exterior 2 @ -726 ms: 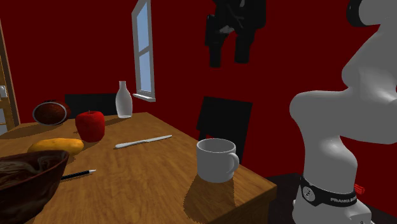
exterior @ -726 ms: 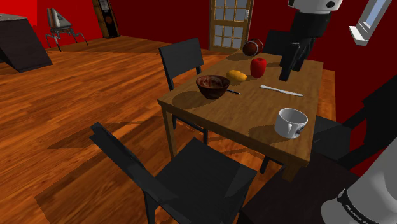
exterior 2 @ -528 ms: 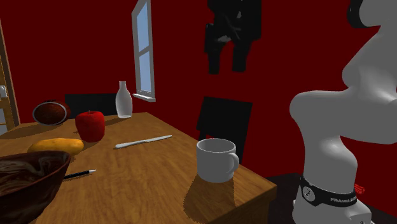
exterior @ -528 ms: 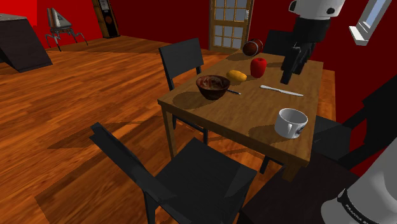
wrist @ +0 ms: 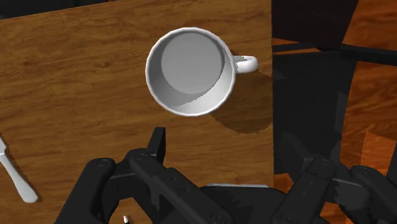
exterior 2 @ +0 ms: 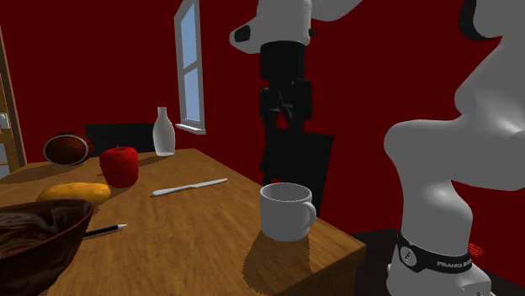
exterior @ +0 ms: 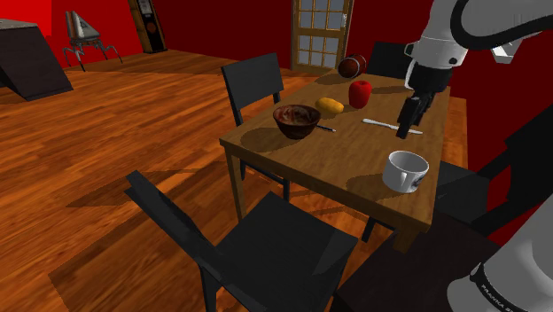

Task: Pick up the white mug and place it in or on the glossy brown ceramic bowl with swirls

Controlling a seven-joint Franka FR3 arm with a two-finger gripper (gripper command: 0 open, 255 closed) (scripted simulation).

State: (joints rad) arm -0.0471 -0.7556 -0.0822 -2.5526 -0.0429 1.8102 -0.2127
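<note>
The gripper (exterior: 406,124) is coming down. A moment ago it was hanging high in the upper right of the shoulder view. Now it is sitting lower, right in front of the knife (exterior: 393,126) and closer to the mug (exterior: 406,170). In the second exterior view the gripper (exterior 2: 284,118) is dropping from the top edge toward the middle, and more of the white arm is showing above it. It is hanging in the air above the mug (exterior 2: 286,210) and not touching it.

In the wrist view the gripper (wrist: 219,133) is looking straight down into the mug (wrist: 189,70). The fingers are standing wide apart and holding nothing.

The mug is not moving. It is standing upright on the table (exterior: 346,151), near the edge at the lower right of the shoulder view. Its handle is pointing off the table's edge.

The bowl (exterior: 296,120) is staying put too. It is sitting near the table's left side in the shoulder view, well apart from the mug. In the second exterior view the bowl (exterior 2: 38,240) is at the lower left.
</note>
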